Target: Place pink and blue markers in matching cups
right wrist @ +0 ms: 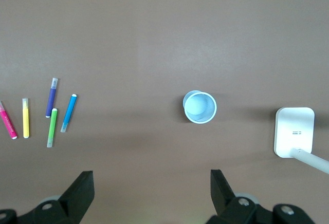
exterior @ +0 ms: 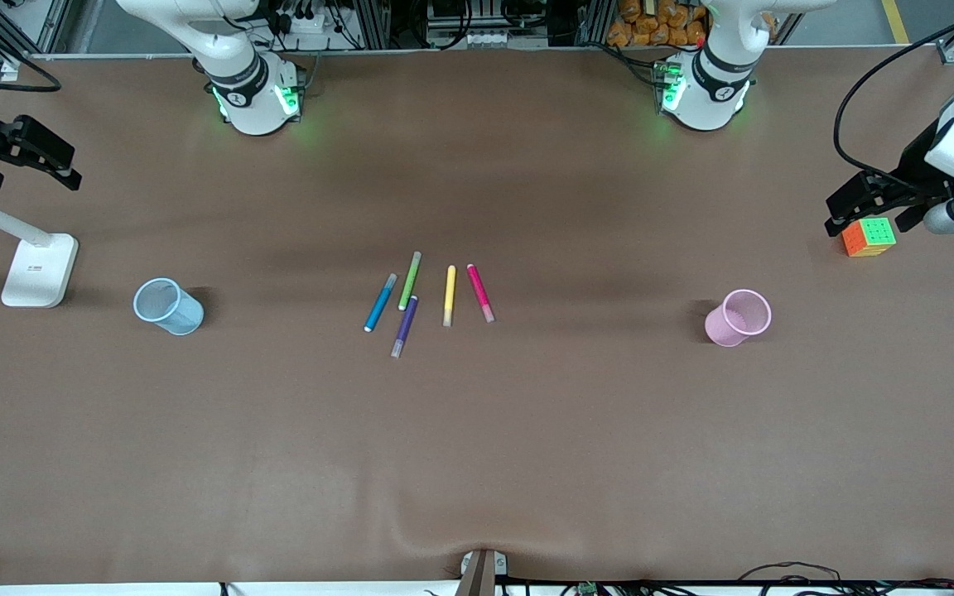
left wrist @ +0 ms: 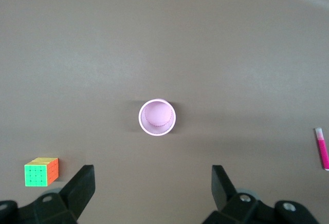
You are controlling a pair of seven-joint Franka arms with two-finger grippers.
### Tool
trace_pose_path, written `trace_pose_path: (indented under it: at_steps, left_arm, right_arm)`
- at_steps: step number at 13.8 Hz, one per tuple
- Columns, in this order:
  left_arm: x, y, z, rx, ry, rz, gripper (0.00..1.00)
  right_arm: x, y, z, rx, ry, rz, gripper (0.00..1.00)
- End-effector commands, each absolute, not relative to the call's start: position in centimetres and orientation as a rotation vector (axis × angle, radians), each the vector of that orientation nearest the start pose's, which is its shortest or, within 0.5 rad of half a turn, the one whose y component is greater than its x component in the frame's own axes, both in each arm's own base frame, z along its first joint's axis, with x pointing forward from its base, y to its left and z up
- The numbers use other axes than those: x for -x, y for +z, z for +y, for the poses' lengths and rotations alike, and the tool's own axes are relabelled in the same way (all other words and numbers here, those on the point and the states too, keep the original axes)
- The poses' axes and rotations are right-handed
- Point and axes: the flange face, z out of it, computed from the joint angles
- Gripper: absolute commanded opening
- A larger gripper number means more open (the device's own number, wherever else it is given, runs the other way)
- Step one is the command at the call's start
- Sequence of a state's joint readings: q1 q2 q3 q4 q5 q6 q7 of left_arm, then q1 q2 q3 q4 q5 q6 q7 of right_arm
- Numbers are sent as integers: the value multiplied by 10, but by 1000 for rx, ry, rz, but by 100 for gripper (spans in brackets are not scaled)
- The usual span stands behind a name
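1. Brown matting covers the whole bench point(exterior: 527, 430), with both arm bases along its top edge in the front view.
2. Left gripper point(left wrist: 153, 188) hangs with its fingers spread wide and nothing between them, in the air over the left arm's end of the bench, above a colourful puzzle cube point(exterior: 869, 237).
3. Right gripper point(right wrist: 152, 190) is likewise spread wide and empty, over the right arm's end of the bench near a white lamp base point(exterior: 39, 270); both arms wait.
4. Pink cup point(exterior: 739, 317) stands upright toward the left arm's end, well apart from the pens; the blue cup point(exterior: 168, 305) stands toward the right arm's end.
5. Five pens lie flat at the bench's middle: the blue marker point(exterior: 379, 303) at the end of the group toward the blue cup, the pink marker point(exterior: 480, 292) at the end toward the pink cup, with the green marker point(exterior: 409, 281), purple marker point(exterior: 404, 326) and yellow marker point(exterior: 449, 295) between.
6. Left wrist view cuts the pink marker off at the frame edge; the lamp's stem runs out of the right wrist view.
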State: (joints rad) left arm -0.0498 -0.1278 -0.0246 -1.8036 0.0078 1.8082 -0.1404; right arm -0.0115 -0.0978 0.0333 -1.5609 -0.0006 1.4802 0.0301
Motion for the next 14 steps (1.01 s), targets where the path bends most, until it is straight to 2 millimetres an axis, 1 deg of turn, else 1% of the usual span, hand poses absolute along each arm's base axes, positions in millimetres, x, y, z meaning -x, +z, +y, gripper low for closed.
trace_pose_path:
  at_steps: [1,5,10,14]
  left_arm:
    - [-531,608,-41,3132,-201,-110,100]
    - [-531,608,-41,3132,-201,-110,100]
    - [-531,607,-41,3132,-199,-122,100]
    - [-530,607,-42,3132,-199,-129,100]
  right_arm:
    - [-517,679,2,3157,-37,19,100]
    - [-517,678,2,3156,-34,19,100]
    - [-517,678,-9,3152,-29,53,100]
    - [-517,677,-9,3150,-24,52,100]
